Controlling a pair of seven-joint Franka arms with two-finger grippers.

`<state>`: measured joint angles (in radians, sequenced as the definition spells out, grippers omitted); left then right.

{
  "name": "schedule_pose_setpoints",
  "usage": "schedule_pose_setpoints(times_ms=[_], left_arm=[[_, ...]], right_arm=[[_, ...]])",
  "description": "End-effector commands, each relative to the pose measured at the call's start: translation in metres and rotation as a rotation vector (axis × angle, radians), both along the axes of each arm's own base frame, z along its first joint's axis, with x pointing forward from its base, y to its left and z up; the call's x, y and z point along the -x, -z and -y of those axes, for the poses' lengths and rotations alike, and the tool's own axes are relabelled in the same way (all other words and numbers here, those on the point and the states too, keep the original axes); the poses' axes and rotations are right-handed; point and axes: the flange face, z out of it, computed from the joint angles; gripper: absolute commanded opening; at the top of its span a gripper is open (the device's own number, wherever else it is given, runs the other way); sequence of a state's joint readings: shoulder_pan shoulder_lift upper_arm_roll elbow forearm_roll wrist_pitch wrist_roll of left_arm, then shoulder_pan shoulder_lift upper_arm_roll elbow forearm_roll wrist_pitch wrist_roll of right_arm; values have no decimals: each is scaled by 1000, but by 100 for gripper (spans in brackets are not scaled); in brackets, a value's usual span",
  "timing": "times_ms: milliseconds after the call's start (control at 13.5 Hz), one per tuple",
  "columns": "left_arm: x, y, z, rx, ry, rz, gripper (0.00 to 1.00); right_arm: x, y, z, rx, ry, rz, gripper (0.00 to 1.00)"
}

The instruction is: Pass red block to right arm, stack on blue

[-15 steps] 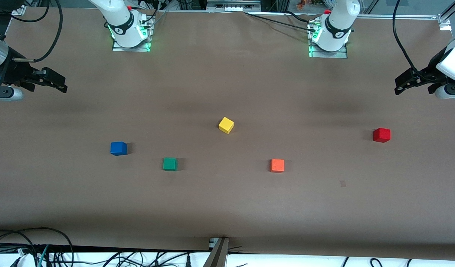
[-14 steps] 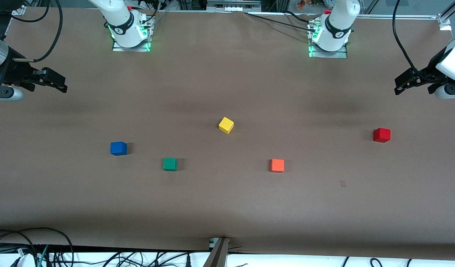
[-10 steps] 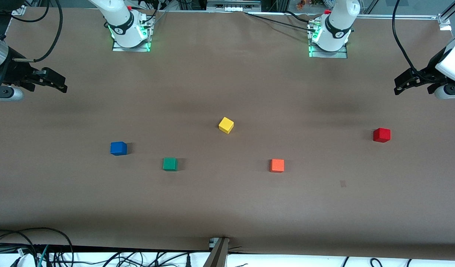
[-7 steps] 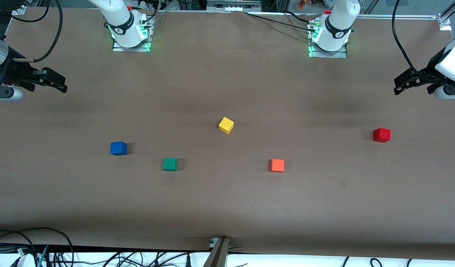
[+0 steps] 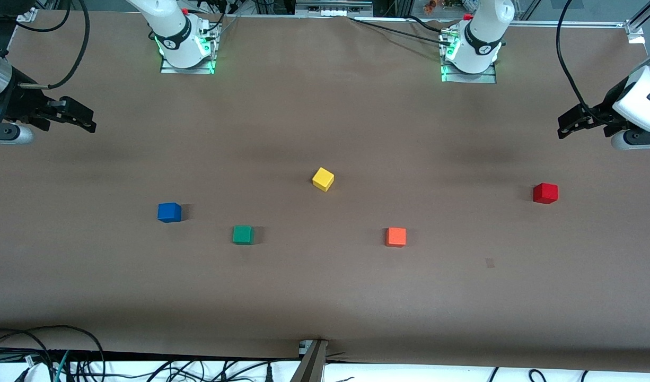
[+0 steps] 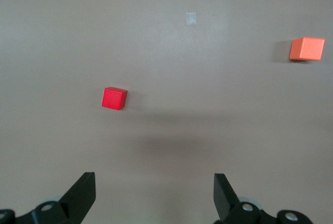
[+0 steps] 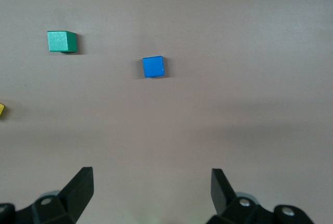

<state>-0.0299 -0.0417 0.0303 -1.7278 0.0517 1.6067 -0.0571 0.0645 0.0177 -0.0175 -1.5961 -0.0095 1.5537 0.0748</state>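
Note:
The red block (image 5: 545, 193) (image 6: 114, 98) sits on the brown table toward the left arm's end. The blue cube (image 5: 169, 212) (image 7: 153, 67) rests toward the right arm's end. My left gripper (image 5: 564, 126) (image 6: 154, 193) hangs open and empty in the air over the table's end, apart from the red block. My right gripper (image 5: 87, 121) (image 7: 152, 188), with its silver wrist cylinder, is open and empty over its own end of the table, well clear of the blue cube.
A yellow cube (image 5: 323, 179) lies mid-table. A green cube (image 5: 243, 234) (image 7: 61, 41) sits beside the blue one, nearer the front camera. An orange cube (image 5: 396, 236) (image 6: 306, 49) lies between green and red. Cables run along the table's edges.
The left arm's wrist has shifted slightly toward the table's middle and tilted. The right arm and all cubes stayed put.

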Motion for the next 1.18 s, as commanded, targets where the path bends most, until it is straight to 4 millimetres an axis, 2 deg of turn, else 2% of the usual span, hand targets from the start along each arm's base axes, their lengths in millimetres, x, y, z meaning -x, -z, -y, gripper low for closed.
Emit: schedule_pose_setpoints(times_ms=[0,295,369,517,665,738,812,960,1034,1108], left_arm=[[3,2,2,20,-5,-43,100],[-9,20,-12,20,107,-86,100],[-11,24,-23,23,98,-91,100],[-27,60,-32,15,125,-135,100],[-39,80,-49,-13,139,-122,100],[-41,96,-59,-6,143,-147,100],[-43,108,-77,3,155,-153,100],[-52,145,-95,15,233,-139,100],[-52,166,-110,14,236,-112,100],[-50,190,-112,10,273,-75,100]], right_arm=[[-2,-5,1,-2,6,9,100],[-8,-2,-2,-4,3,25,100],[-8,-2,-1,-4,3,25,100],[-8,0,1,-4,6,22,100],[-9,0,-2,-4,1,23,100],[-8,0,-4,-4,0,23,100],[-8,0,-4,-4,0,23,100],[-8,0,-5,-5,-5,23,100],[-8,0,-5,-4,-3,23,100],[-8,0,-6,-5,-5,23,100]])
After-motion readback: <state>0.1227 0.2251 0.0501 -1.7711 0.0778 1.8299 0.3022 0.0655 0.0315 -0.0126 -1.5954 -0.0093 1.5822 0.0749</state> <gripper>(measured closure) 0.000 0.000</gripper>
